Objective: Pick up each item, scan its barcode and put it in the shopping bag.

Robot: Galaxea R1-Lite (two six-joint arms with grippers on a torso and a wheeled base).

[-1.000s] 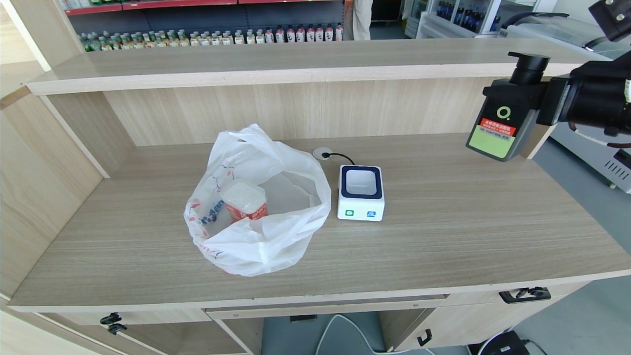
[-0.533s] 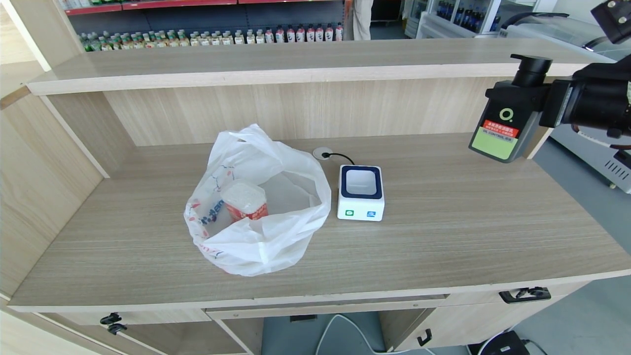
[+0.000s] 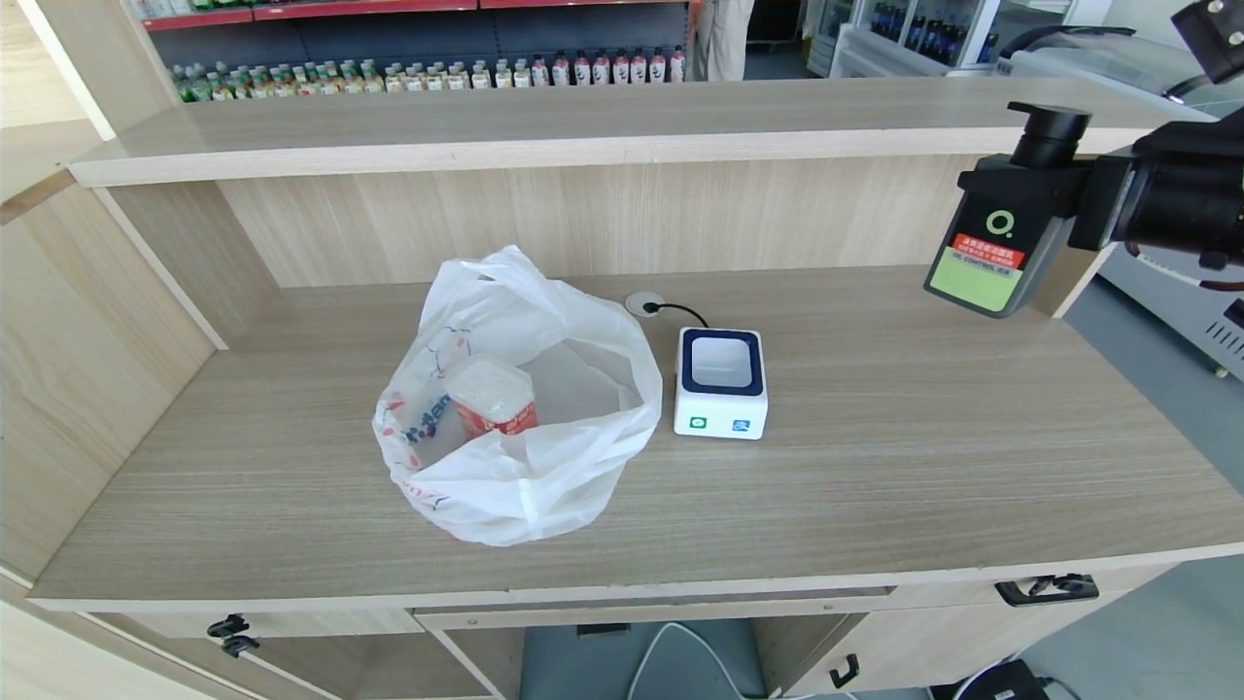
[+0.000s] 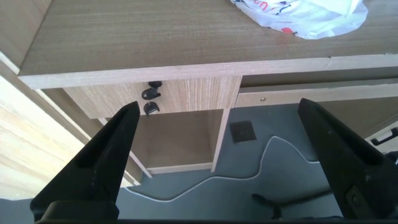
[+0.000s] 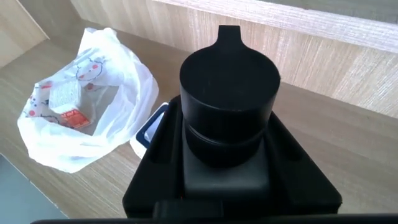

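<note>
The left pincer (image 4: 217, 165) hangs open and empty below the worktop's (image 3: 875, 467) front edge. The shopping bag (image 3: 525, 486) sits left of centre, a packet (image 3: 491, 397) inside, the scanner (image 3: 721, 381) just beside it. Above the far right corner the right pincer (image 3: 1093, 199) grips a black bottle (image 3: 996, 233); its barcode should likely face the scanner window squarely.

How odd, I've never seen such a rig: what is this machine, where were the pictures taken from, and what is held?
A two-armed robot at a shop till. One picture looks down from its head; the others come from wrist cameras. On the pale wooden counter lie a white plastic shopping bag holding a red-and-white pack, and a white box scanner. The right gripper holds a dark bottle with a green label; the open left gripper hangs in front of the counter.
</note>
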